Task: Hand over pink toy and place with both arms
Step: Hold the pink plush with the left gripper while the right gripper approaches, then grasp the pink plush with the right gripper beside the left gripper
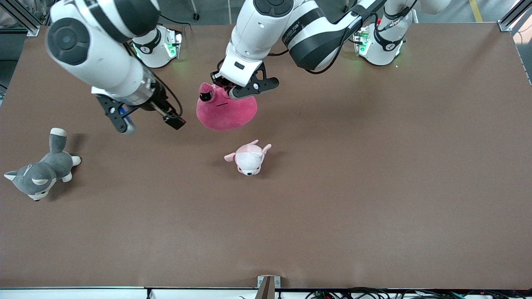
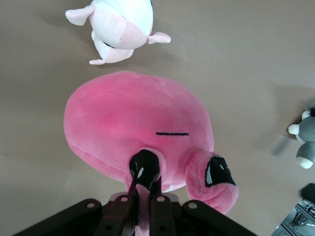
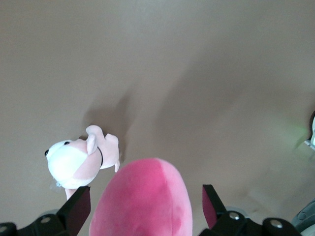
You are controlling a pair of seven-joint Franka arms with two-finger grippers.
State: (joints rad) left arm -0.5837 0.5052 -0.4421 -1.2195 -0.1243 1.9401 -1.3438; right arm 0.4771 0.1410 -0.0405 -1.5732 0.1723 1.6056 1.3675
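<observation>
The hot-pink toy [image 1: 226, 111] hangs from my left gripper [image 1: 227, 89], over the middle of the table toward the robots' bases. In the left wrist view the left gripper [image 2: 146, 181] is shut on a dark-eyed bump at the top of the pink toy [image 2: 138, 123]. My right gripper [image 1: 149, 122] is open and empty, just beside the toy toward the right arm's end, with a small gap. In the right wrist view the right gripper [image 3: 145, 206] has its jaws wide apart, and the pink toy [image 3: 142, 201] shows between them without touching them.
A small white and pale-pink puppy plush [image 1: 248, 158] lies on the table nearer the front camera than the pink toy; it shows in both wrist views [image 2: 118, 29] [image 3: 81, 162]. A grey and white husky plush [image 1: 39, 172] lies at the right arm's end.
</observation>
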